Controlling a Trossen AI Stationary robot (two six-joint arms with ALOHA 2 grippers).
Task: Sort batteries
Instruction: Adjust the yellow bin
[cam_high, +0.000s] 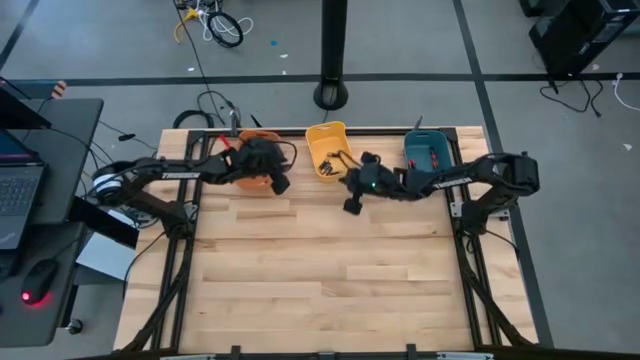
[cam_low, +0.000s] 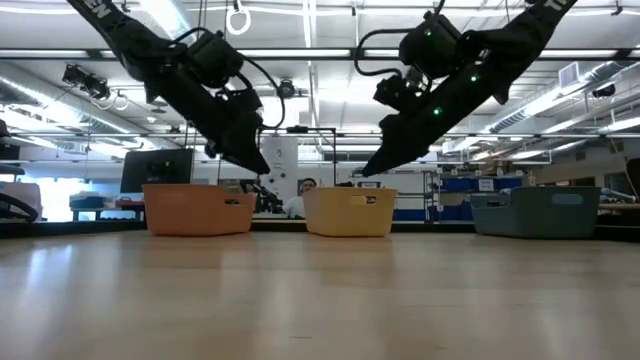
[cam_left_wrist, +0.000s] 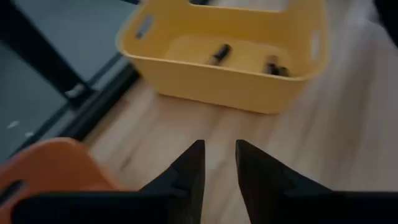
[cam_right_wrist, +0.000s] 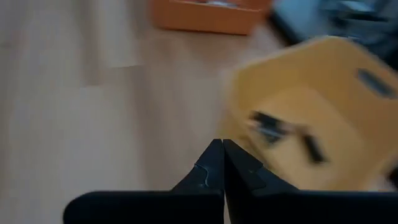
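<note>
Several small dark batteries lie on the floor of the yellow bin (cam_high: 328, 150): two batteries (cam_left_wrist: 221, 54) show in the left wrist view, and the right wrist view shows some batteries (cam_right_wrist: 267, 124) too. My left gripper (cam_left_wrist: 219, 144) hangs open and empty above the table between the orange bin (cam_high: 255, 180) and the yellow bin. My right gripper (cam_right_wrist: 222, 143) is shut and empty, above the table just in front of the yellow bin's near right corner (cam_high: 352, 203). In the low view both grippers hover above bin height.
Three bins stand in a row along the table's far edge: orange on the left, yellow in the middle, teal (cam_high: 430, 152) on the right. The wooden table top (cam_high: 320, 270) stretches toward the near edge. A person (cam_low: 307, 186) shows far behind the bins.
</note>
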